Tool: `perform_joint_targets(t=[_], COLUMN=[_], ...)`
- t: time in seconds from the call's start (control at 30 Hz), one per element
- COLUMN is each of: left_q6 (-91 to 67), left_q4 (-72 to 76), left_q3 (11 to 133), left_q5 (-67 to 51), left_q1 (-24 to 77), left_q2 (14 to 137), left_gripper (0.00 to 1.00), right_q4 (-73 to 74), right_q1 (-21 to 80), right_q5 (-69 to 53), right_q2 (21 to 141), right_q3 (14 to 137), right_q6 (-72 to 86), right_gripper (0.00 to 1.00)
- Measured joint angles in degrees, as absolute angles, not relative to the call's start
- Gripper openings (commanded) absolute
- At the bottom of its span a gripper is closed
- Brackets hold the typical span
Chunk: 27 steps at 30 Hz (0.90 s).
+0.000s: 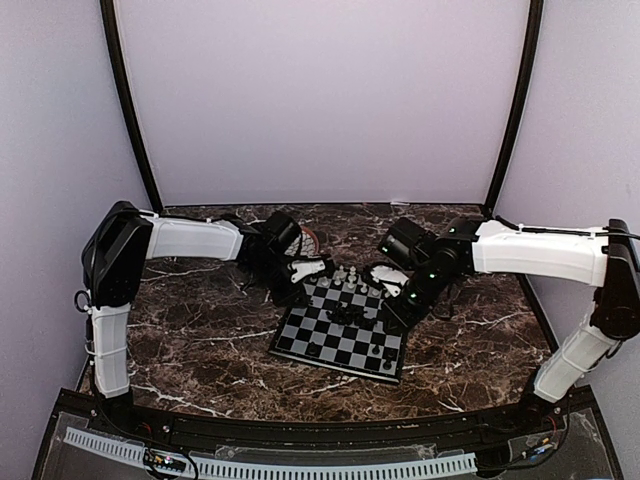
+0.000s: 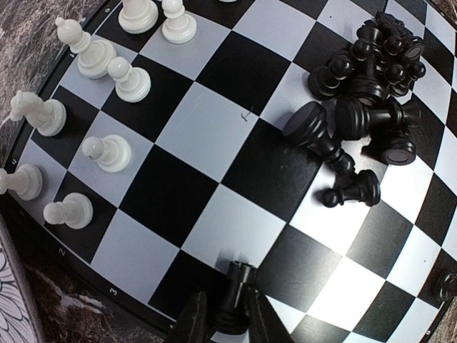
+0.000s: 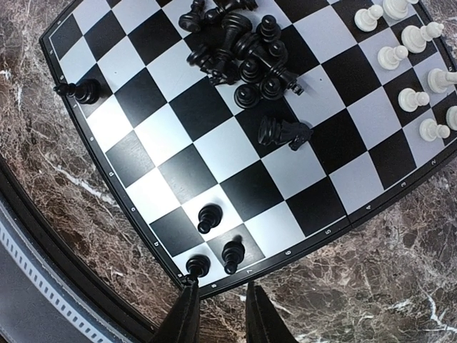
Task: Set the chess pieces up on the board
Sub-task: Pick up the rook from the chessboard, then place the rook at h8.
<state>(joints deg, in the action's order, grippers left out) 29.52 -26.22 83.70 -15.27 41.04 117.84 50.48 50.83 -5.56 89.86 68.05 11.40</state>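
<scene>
The board (image 1: 330, 340) lies mid-table. Several white chessmen (image 1: 345, 278) stand along its far edge and show at the left of the left wrist view (image 2: 96, 57). A heap of black chessmen (image 1: 350, 312) lies mid-board, mostly toppled (image 2: 364, 93) (image 3: 243, 50). My left gripper (image 2: 227, 325) is shut on a black rook (image 2: 235, 304), tilted over a square at the board's edge. My right gripper (image 3: 221, 314) is open and empty, over the marble just off the board's corner, beside three standing black pieces (image 3: 232, 254). One lone black piece (image 3: 86, 91) stands at another edge.
A round white-patterned plate (image 2: 11, 286) lies just off the board by the left gripper, mostly hidden behind the left arm in the top view (image 1: 310, 240). The dark marble table (image 1: 200, 340) is walled at the back and sides. A black rail (image 3: 43, 236) runs along the near edge.
</scene>
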Motion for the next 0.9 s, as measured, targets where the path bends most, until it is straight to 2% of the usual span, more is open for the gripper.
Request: perform_joint_targets(t=[0.17, 0.33, 0.47, 0.7, 0.9], left_q6=[28.1, 24.5, 19.6, 6.4, -2.9], left_q4=[-26.5, -28.4, -28.9, -18.0, -8.7], left_q3=[84.0, 85.3, 85.3, 79.1, 76.8], left_q5=[-15.9, -18.1, -21.3, -29.2, -33.8], left_q1=[40.9, 40.6, 39.8, 38.5, 38.7], left_q2=[117.8, 117.4, 112.5, 96.8, 94.9], left_gripper=[0.15, 0.14, 0.14, 0.13, 0.13], right_q4=[50.1, 48.2, 45.7, 37.9, 32.9], right_q1=[50.2, 46.2, 40.6, 33.4, 33.5], right_q5=[-5.6, -6.3, -8.6, -18.8, -31.4], right_q2=[90.4, 90.5, 90.5, 91.9, 99.2], right_q3=[69.1, 71.7, 75.5, 82.0, 89.1], right_q6=[11.4, 12.1, 13.9, 20.1, 23.6], right_gripper=[0.23, 0.24, 0.3, 0.42, 0.46])
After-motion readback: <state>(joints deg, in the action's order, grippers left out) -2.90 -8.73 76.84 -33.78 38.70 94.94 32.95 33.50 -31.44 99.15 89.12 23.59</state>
